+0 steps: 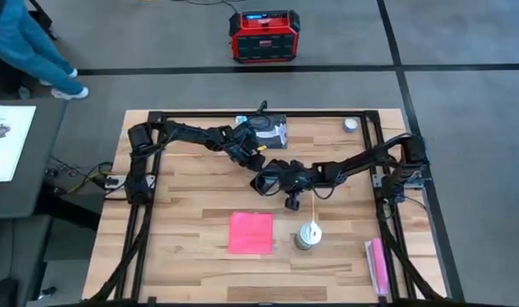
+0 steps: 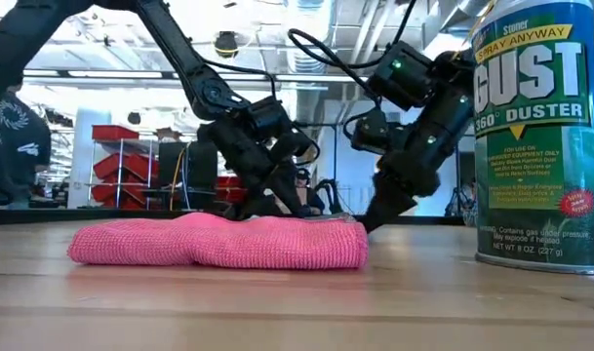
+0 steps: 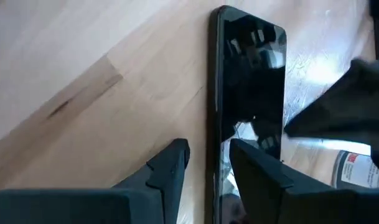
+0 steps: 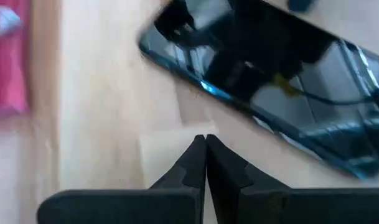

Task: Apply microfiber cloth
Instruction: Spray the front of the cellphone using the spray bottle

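The work surface is a light butcher-block wooden counter bounded by a black metal frame; grey floor surrounds it, with a red and black box-shaped unit at upper centre of the high view and a person's legs in blue trousers at upper left.

The bright pink-red square microfiber cloth lies flat at lower centre of the high view, untouched, with bare wood on its left and lower sides; in the low view it fills the lower left foreground.

A dust-remover aerosol can stands just right of the cloth; a narrow pink oblong object lies at lower right near the frame.

The left end effector is partly open, straddling the edge of a black glossy rectangular phone; the right end effector is fully closed on nothing, close beside the phone.

Both arms meet at centre of the counter, above the cloth.
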Tool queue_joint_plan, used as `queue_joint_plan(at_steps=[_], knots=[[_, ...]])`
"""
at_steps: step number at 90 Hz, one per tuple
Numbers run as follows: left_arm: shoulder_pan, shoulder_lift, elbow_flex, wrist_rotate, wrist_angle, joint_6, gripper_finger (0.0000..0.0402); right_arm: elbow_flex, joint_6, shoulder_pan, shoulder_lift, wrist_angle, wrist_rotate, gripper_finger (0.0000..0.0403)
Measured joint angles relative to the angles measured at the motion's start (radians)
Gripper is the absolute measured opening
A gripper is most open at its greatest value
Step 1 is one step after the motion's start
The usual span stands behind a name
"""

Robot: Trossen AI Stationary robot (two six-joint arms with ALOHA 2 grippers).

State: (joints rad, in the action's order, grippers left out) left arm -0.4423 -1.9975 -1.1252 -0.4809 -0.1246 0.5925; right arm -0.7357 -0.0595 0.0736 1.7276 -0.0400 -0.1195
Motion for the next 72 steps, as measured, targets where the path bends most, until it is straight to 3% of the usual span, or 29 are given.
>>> queue_joint_plan(at_steps=[28,72], knots=[[0.001,-0.001,-0.002,0.005,0.003,-0.016,0.0115,0.0,0.019,0.022,0.003,-0.002,-0.032,0.0],[0.012,-0.002,-0.003,0.007,0.014,-0.017,0.0116,0.0,0.024,0.047,0.017,-0.102,0.038,0.0]])
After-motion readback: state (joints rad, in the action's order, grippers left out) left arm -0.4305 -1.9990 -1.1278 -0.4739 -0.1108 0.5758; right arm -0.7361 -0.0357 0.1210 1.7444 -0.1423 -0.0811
